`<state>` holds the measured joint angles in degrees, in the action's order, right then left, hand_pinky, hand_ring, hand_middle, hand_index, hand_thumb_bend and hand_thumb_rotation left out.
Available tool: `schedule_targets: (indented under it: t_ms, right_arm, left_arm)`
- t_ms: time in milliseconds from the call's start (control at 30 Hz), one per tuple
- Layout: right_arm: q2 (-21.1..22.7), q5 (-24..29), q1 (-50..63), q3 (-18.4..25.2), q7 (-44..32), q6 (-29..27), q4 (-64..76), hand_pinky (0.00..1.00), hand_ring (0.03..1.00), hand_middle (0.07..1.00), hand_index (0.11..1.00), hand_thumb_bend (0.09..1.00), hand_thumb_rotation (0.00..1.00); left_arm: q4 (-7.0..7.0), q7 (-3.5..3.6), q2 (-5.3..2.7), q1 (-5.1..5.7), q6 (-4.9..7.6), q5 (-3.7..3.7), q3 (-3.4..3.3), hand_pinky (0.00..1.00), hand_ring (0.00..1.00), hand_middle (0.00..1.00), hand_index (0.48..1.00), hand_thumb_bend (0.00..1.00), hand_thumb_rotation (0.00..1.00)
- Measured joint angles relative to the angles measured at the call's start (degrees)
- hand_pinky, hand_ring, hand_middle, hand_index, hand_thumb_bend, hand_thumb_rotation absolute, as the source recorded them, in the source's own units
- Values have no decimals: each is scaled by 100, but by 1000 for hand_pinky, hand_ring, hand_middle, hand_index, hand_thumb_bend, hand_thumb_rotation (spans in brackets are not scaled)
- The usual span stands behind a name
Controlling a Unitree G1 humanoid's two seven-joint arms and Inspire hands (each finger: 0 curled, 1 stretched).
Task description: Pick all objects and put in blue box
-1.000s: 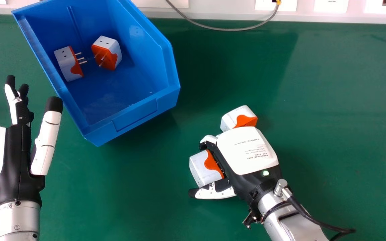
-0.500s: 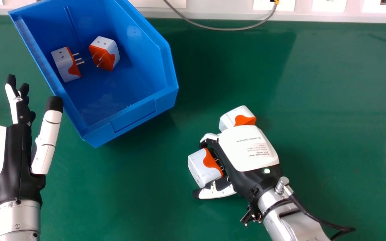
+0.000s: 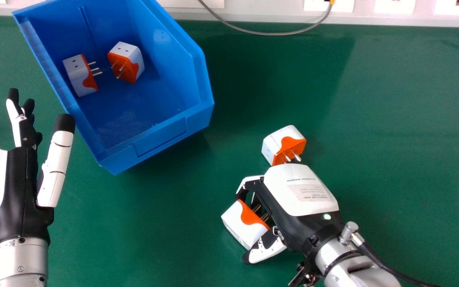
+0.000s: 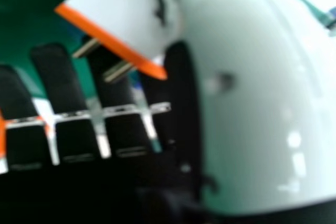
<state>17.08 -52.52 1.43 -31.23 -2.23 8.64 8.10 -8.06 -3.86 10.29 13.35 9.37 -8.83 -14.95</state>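
Note:
In the head view my right hand [image 3: 301, 191] is low over the green table, its fingers and thumb curled round a white and orange plug adapter [image 3: 242, 225], prongs facing the palm. The right hand view has the held adapter [image 4: 128, 11] between the thumb of my right hand [image 4: 257, 103] and its fingers. Another adapter [image 3: 283, 145] lies on the table just beyond the knuckles, prongs towards the hand. Inside the blue box [image 3: 159, 137] are two more adapters [image 3: 80, 75] [image 3: 126, 62]. My left hand [image 3: 20, 187] stays open beside the box's left side.
Green table surface [image 3: 393, 119] extends between the box and the right arm and off to the right. A grey cable [image 3: 271, 33] loops over the table's far edge, in front of a pale strip with white panels.
My right hand has drawn back towards the robot, and the adapter in it has moved and turned along with it. More of the adapter on the table is uncovered. The left hand stays put.

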Motion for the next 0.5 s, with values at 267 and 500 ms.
schedule_targets:
  t_ms: [267, 500]
  right_arm:
    - [27, 236, 121, 266, -415, -131, 1256, 336, 431, 470, 531, 493, 0]
    - [-176, 514, -257, 347, -567, -460, 1497, 323, 419, 470, 545, 490, 0]
  left_arm:
    - [28, -6, -9, -23, 1, -4, 10, 956, 1000, 1000, 1000, 666, 1000]
    - [121, -20, -17, -84, 6, -6, 23, 958, 1000, 1000, 1000, 666, 1000]
